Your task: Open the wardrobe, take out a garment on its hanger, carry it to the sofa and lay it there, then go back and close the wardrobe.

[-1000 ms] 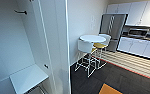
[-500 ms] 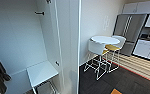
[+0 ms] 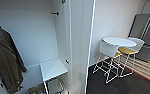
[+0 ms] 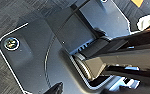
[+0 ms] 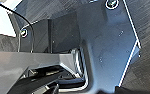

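Wardrobe (image 3: pixel 73 37) is seen at the left and centre of the head view, standing upright, long axis vertical. It is open: a white door (image 3: pixel 82 45) is turned edge-on toward the camera, its thin edge running from top to bottom of the view. The white interior is exposed to the left of that door.

Inside, an olive-brown jacket (image 3: pixel 4 60) is hung at the far left, draped downward along the vertical. A white shelf (image 3: pixel 53 68) is set low in the interior, just left of the door. Small dark fittings (image 3: pixel 55 13) are noted on the upper inner wall.

To the right of the wardrobe, a plain pale wall is seen. Farther right, a round white table (image 3: pixel 119 41) stands on dark flooring, with a white stool (image 3: pixel 108 50) and a yellow-seated stool (image 3: pixel 129 50) beside it. A grey refrigerator (image 3: pixel 144 35) is placed at the far right.

In both wrist views, dark robot plates are seen over dark carpet. How far either gripper is open, and what is held, cannot be told.
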Tool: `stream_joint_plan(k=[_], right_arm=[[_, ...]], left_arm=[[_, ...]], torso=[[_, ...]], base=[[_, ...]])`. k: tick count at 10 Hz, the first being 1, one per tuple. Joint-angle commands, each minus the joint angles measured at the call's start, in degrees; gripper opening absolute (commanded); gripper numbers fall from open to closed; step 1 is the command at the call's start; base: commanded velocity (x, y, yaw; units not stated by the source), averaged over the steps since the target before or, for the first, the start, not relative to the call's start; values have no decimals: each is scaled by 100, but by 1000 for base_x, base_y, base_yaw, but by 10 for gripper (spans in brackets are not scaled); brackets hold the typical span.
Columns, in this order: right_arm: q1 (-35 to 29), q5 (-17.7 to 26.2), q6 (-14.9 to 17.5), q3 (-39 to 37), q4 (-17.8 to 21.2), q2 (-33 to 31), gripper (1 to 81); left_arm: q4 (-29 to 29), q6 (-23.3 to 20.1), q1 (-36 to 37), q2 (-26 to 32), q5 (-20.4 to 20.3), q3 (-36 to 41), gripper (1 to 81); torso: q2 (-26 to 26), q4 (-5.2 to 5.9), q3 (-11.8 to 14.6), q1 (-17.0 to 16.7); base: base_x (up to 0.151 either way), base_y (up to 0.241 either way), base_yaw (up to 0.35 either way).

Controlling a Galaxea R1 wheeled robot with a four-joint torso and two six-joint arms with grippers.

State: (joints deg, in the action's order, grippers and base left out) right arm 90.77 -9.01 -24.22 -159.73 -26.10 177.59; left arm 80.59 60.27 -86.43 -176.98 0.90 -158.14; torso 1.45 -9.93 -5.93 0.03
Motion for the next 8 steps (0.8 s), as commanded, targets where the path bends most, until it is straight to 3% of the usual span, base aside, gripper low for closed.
stream_joint_plan(k=[1,8], right_arm=[[-186,242,5,-4,35,15,811],[-204,242,6,22,35,42,811]], left_arm=[[62,-7,227,-30,235,11,811],[62,-15,228,-48,226,11,811]], torso=[[0,0,0,0],[-2,0,0,5]], base=[[0,0,337],[0,0,327]])
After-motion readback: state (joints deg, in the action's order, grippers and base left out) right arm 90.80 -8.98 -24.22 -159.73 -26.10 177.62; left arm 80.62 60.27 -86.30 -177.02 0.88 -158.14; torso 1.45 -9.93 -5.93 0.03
